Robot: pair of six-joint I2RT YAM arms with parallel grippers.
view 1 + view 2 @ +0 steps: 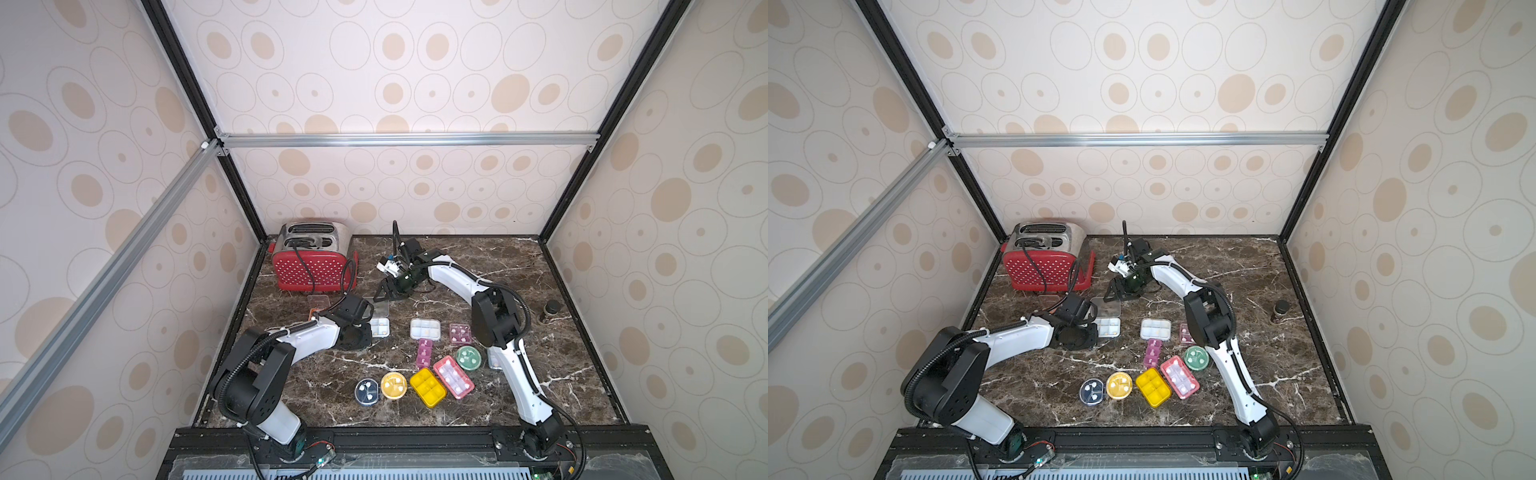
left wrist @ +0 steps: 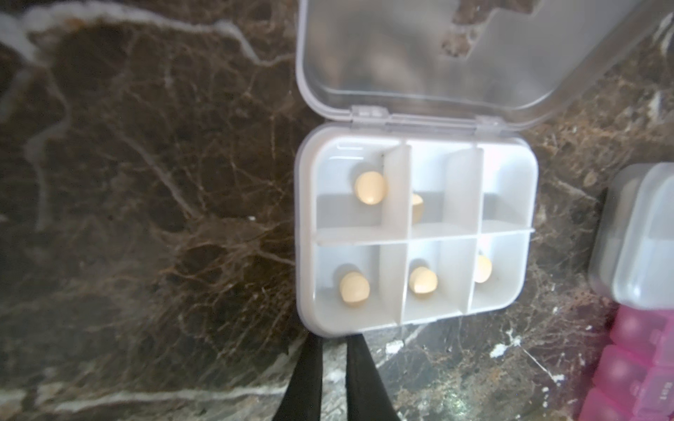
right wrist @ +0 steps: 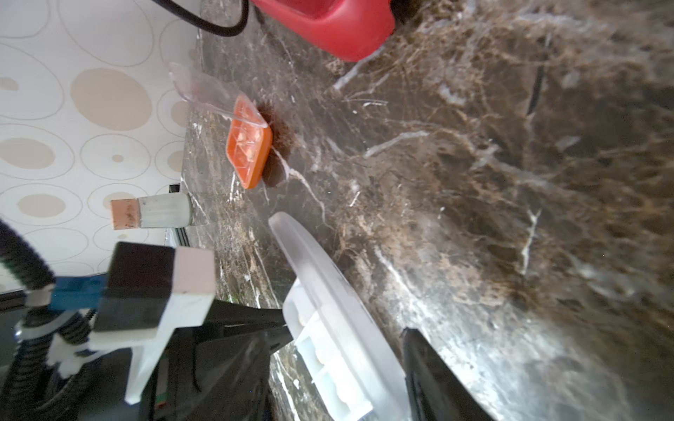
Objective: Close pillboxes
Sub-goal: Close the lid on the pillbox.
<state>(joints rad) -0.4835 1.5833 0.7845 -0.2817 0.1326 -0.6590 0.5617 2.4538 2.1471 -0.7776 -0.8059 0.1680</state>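
A white pillbox (image 2: 415, 233) holding tan pills lies with its clear lid (image 2: 437, 62) swung back and partly raised. My left gripper (image 2: 333, 340) is shut, its tips against the box's near edge. My right gripper (image 3: 344, 326) is open, its fingers standing either side of that box (image 1: 379, 327) and lid, a gap showing beside one finger. An orange pillbox (image 3: 248, 145) also stands open near the toaster. Several more pillboxes lie nearer the front: white (image 1: 424, 329), maroon (image 1: 460, 333), pink (image 1: 424, 353), green (image 1: 468, 357), red (image 1: 453, 377), yellow (image 1: 427, 387), round yellow (image 1: 393, 385), blue (image 1: 367, 391).
A red dotted toaster (image 1: 309, 270) with a black cord stands at the back left. A dark jar (image 1: 552, 308) sits by the right wall, and a cork-stoppered jar (image 3: 157, 215) shows in the right wrist view. Walls enclose the marble table (image 1: 561, 374) on three sides.
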